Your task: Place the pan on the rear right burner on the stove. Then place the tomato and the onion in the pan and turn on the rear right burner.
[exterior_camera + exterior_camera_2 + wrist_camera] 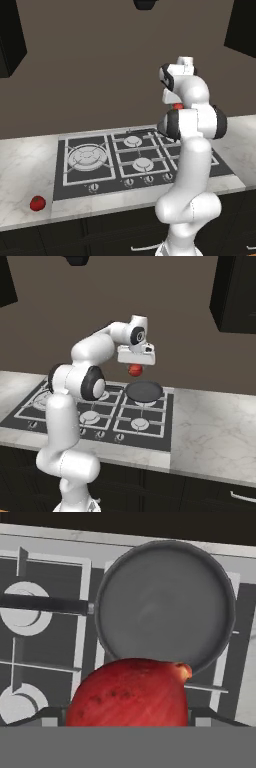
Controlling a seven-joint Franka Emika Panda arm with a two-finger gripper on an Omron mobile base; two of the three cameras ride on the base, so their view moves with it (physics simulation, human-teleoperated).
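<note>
My gripper (pixel 135 369) hangs above the stove (pixel 156 437), shut on the onion (pixel 134 370), a red-skinned bulb that sits low in the hand view (pixel 129 694). Just below and ahead of it lies the pan (pixel 144 391), a round dark grey pan resting on the rear right corner of the stove and covering the rear right burner. The pan (pixel 165 607) holds nothing, and its long black handle (pixel 45 604) points toward the stove's middle. The tomato (pixel 37 203) lies on the marble counter, left of the stove near the front edge.
The large multi-ring burner (pixel 88 156) takes up the stove's left side. A row of small knobs (pixel 129 183) runs along its front edge. Pale marble counter (pixel 215 426) stretches to the right of the stove. Dark cabinets hang above on both sides.
</note>
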